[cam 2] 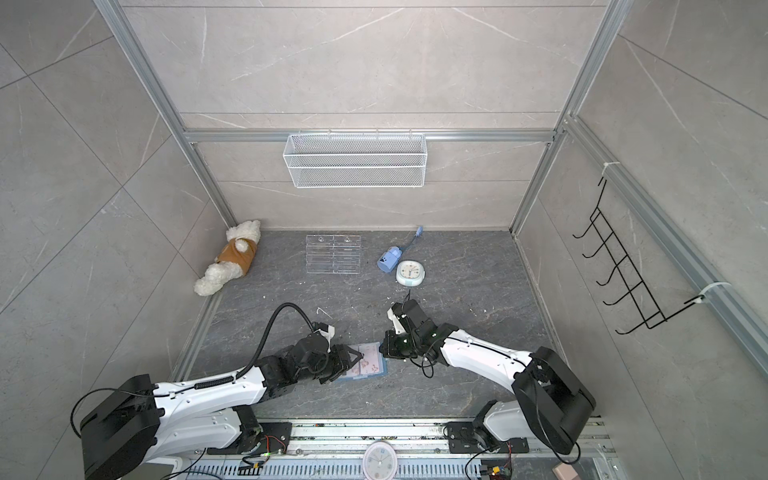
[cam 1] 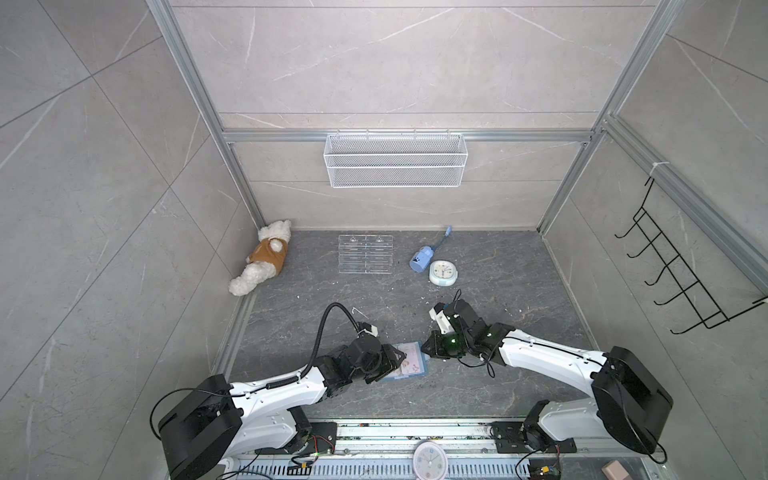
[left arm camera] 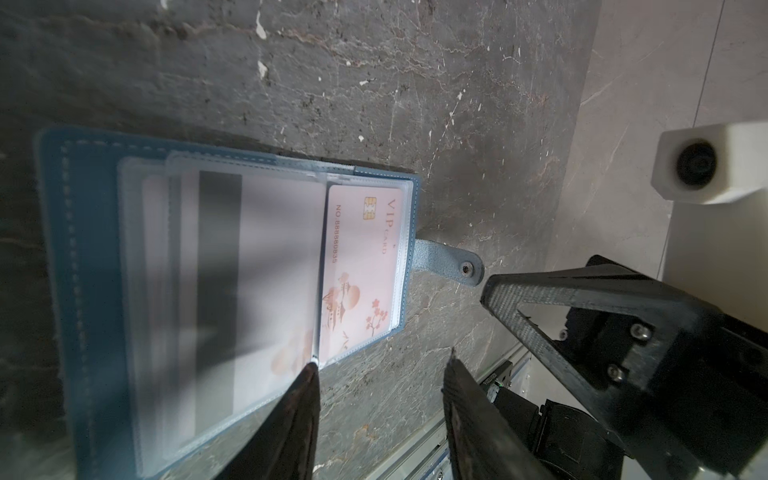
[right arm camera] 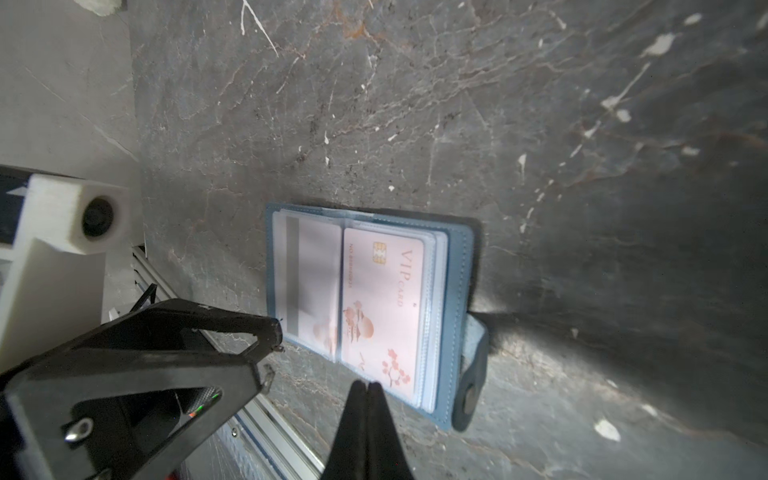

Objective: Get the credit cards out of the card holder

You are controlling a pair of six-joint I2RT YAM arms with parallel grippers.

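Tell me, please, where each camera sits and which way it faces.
Top views: overhead, facing down at the table; left arm and right arm show.
Left wrist: on left arm, facing the open card holder; left gripper shows.
Right wrist: on right arm, facing it too; shut right gripper shows.
Shared by wrist views: the VIP card.

The left gripper (cam 1: pixel 397 363) hides part of the card holder (cam 1: pixel 413 361) in both top views; the left wrist view blurs its striped credit card (left arm camera: pixel 257 266).
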